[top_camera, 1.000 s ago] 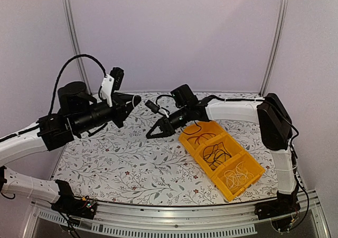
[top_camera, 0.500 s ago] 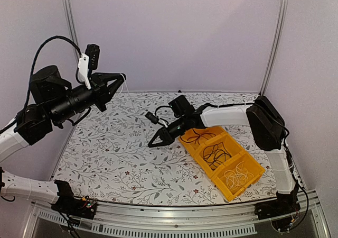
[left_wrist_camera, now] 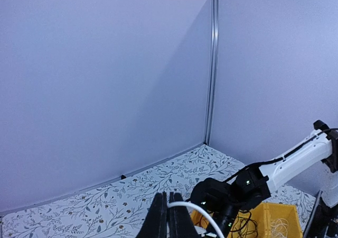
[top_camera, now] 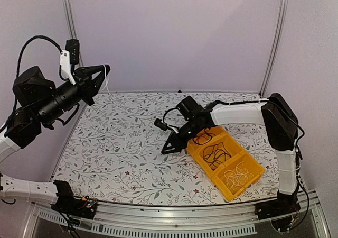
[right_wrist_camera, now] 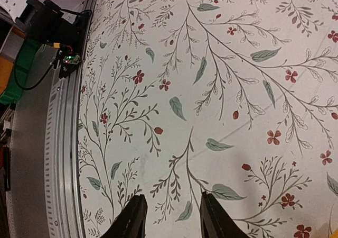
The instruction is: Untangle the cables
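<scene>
My left gripper (top_camera: 103, 72) is raised high above the table's far left. It is shut on a thin white cable (top_camera: 108, 82). In the left wrist view the shut fingertips (left_wrist_camera: 169, 197) pinch this white cable (left_wrist_camera: 196, 209), which curves down to the right and out of frame. My right gripper (top_camera: 170, 146) is low over the floral table, just left of the yellow tray (top_camera: 242, 184). In the right wrist view it (right_wrist_camera: 171, 205) is open and empty. The tray's far compartment holds a dark red cable, the middle one black cables (top_camera: 215, 154). The near one holds white cables (top_camera: 236, 173).
The table's metal front rail (right_wrist_camera: 62, 116) with a small circuit board shows in the right wrist view. Walls and upright posts (top_camera: 276, 37) close the back and sides. The tray also shows in the left wrist view (left_wrist_camera: 289, 211), behind my right arm (left_wrist_camera: 232, 190).
My left gripper has risen and swung left, away from the table, carrying the white cable. My right gripper has shifted right and nearer, alongside the tray.
</scene>
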Robot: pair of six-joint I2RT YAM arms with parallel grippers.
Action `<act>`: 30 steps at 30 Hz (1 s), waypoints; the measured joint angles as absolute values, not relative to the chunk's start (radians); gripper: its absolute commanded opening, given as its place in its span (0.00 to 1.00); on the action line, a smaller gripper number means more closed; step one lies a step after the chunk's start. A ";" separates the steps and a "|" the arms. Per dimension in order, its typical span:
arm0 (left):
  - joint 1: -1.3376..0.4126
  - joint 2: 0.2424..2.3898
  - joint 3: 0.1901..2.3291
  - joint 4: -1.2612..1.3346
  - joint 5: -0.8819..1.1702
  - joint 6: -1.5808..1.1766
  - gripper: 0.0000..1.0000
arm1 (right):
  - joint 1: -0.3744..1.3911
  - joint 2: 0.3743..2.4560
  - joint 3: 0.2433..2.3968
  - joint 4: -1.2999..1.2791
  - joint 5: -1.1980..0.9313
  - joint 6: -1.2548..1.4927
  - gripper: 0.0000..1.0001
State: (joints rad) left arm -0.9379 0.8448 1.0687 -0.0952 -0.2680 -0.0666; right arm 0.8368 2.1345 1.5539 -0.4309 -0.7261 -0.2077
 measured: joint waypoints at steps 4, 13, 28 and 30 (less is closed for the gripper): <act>-0.938 0.861 1.064 -0.087 -0.274 -0.060 0.00 | 0.817 1.937 1.476 -0.473 -0.708 -0.292 0.42; -0.941 1.052 1.065 -0.057 -0.118 -0.093 0.00 | 0.469 1.507 1.262 -0.461 -0.683 -0.382 0.47; -1.075 1.564 1.285 0.102 0.228 -0.120 0.00 | 0.073 1.283 0.911 -0.241 -0.464 -0.379 0.52; -1.088 1.628 1.346 0.120 0.263 -0.120 0.00 | 0.063 1.286 0.911 -0.231 -0.441 -0.384 0.53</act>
State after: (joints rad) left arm -1.0878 1.6279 1.3460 0.1204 0.2630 -0.1204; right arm 0.0631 1.2861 0.9108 -0.2310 -0.4412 -0.3840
